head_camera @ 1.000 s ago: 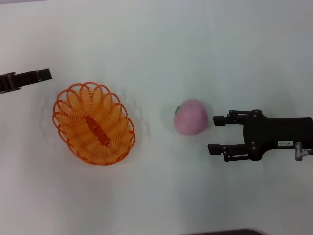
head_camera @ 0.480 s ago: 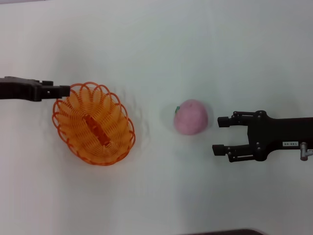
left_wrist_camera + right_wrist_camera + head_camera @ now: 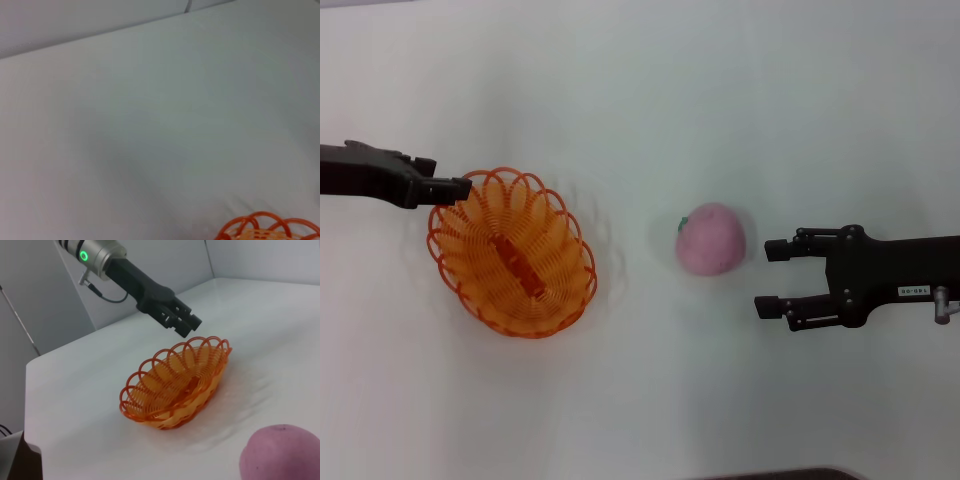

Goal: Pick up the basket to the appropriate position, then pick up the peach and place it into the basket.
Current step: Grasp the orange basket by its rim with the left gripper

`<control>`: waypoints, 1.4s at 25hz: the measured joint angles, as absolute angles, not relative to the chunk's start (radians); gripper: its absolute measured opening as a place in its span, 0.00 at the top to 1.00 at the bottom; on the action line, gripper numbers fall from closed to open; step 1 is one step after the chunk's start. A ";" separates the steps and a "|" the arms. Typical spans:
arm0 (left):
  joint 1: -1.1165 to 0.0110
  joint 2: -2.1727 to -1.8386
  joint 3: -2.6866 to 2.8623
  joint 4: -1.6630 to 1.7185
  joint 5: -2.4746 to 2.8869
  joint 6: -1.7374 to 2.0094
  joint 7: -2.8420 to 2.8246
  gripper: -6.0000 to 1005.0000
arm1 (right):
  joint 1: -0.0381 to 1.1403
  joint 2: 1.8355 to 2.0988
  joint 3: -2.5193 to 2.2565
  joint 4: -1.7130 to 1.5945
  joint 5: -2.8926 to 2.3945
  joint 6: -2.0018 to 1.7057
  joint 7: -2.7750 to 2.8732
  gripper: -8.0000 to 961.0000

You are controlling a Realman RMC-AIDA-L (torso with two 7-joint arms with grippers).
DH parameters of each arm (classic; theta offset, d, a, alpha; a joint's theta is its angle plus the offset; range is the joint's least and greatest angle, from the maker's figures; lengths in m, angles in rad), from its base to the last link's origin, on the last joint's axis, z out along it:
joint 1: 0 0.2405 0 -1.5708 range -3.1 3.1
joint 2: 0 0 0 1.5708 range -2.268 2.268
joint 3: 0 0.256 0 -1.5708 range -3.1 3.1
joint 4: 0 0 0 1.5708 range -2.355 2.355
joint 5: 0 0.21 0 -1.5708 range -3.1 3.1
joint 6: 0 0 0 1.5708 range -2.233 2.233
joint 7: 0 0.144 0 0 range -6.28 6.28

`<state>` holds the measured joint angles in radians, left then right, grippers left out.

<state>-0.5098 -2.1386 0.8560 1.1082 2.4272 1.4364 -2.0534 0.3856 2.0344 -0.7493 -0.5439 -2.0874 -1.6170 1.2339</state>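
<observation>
The orange basket (image 3: 512, 252) sits on the white table, left of centre. It also shows in the right wrist view (image 3: 175, 385), and its rim edge shows in the left wrist view (image 3: 270, 227). The pink peach (image 3: 712, 238) lies on the table to the basket's right, apart from it, and it also shows in the right wrist view (image 3: 280, 452). My left gripper (image 3: 455, 188) is at the basket's upper-left rim with its fingers open; the right wrist view (image 3: 184, 324) shows it just above that rim. My right gripper (image 3: 770, 277) is open and empty, just right of the peach and not touching it.
The white table (image 3: 650, 90) stretches around both objects. Its edge and a grey wall show behind the left arm in the right wrist view (image 3: 50, 355). A dark edge (image 3: 780, 474) lies at the table's front.
My left gripper has moved right, from above the table left of the basket to the basket's upper-left rim. My right gripper drew back slightly from the peach, then stayed still. Basket and peach have not moved.
</observation>
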 joint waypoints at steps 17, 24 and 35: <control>-0.525 -2.145 0.965 1.091 2.496 1.361 -2.053 0.44 | 0.393 2.032 -0.750 -0.546 -2.091 -1.632 1.231 0.11; -0.529 -2.148 0.969 1.077 2.517 1.341 -2.053 0.46 | 0.393 2.032 -0.750 -0.546 -2.091 -1.641 1.225 0.11; -0.526 -2.149 0.982 1.074 2.517 1.330 -2.052 0.48 | 0.393 2.034 -0.750 -0.556 -2.091 -1.636 1.231 0.11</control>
